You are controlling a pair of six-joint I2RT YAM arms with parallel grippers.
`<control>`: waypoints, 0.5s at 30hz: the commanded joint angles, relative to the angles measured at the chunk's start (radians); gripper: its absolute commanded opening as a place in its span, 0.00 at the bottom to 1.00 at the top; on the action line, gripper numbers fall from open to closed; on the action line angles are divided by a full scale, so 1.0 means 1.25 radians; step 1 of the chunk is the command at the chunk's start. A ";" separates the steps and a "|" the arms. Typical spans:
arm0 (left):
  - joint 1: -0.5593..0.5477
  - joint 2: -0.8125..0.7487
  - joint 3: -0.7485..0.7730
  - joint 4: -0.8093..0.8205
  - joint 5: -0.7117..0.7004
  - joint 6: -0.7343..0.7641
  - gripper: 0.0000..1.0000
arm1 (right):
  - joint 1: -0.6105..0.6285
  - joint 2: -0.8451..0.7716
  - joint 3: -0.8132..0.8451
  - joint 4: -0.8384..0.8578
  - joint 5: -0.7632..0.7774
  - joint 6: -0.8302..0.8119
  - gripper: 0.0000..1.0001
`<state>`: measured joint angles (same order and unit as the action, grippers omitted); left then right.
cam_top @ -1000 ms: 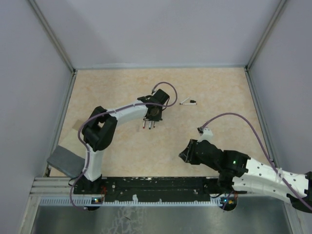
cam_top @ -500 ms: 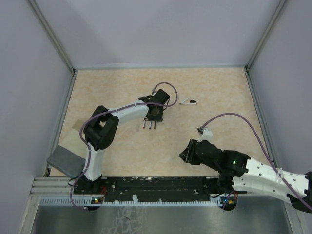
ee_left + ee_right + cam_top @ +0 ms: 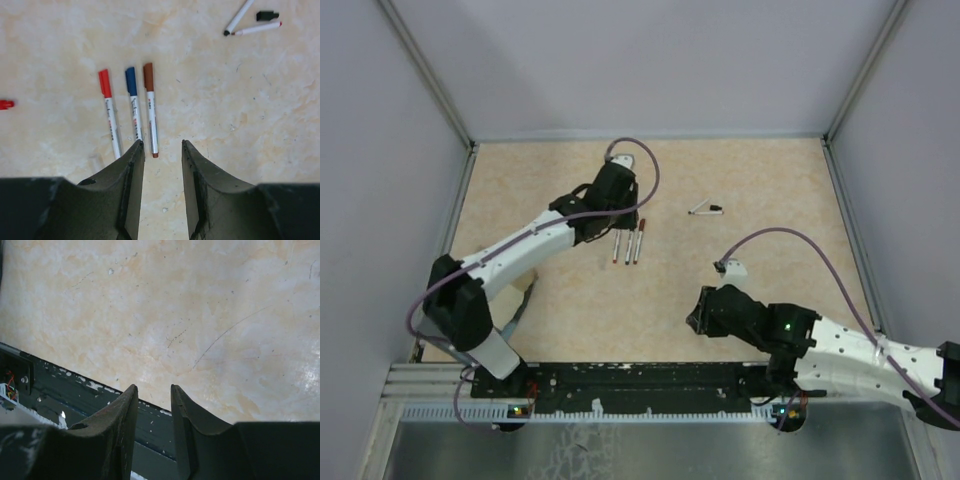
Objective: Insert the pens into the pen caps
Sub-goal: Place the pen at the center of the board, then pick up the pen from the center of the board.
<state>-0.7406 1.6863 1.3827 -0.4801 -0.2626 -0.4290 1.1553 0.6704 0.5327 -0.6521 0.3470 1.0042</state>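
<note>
Three capped pens lie side by side on the table. In the left wrist view they carry a red cap, a blue cap and a dark-red cap. Two uncapped pens lie crossed at the far right, also seen from the top, with a loose black cap beside them. A loose red cap sits at the left edge. My left gripper is open and empty, above the tail ends of the pens. My right gripper is open and empty.
The dark front rail runs along the near table edge and shows right under my right gripper. Grey walls enclose the table on three sides. A purple cable loops above the right arm.
My left arm has swung and its gripper has drawn back up above the three pens, which now lie partly uncovered. The right arm has barely moved.
</note>
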 commanded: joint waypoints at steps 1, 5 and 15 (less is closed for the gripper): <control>0.045 -0.093 -0.068 0.020 -0.064 0.032 0.41 | -0.004 0.019 0.043 0.037 0.010 -0.038 0.33; 0.153 -0.150 -0.144 -0.003 -0.060 -0.006 0.40 | -0.005 0.034 0.036 0.061 -0.005 -0.046 0.33; 0.413 -0.120 -0.209 -0.065 -0.090 -0.076 0.48 | -0.006 0.038 0.014 0.091 -0.035 -0.046 0.33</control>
<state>-0.2901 1.5055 1.1286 -0.5346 -0.3584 -0.4831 1.1553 0.7238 0.5385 -0.5949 0.3218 0.9611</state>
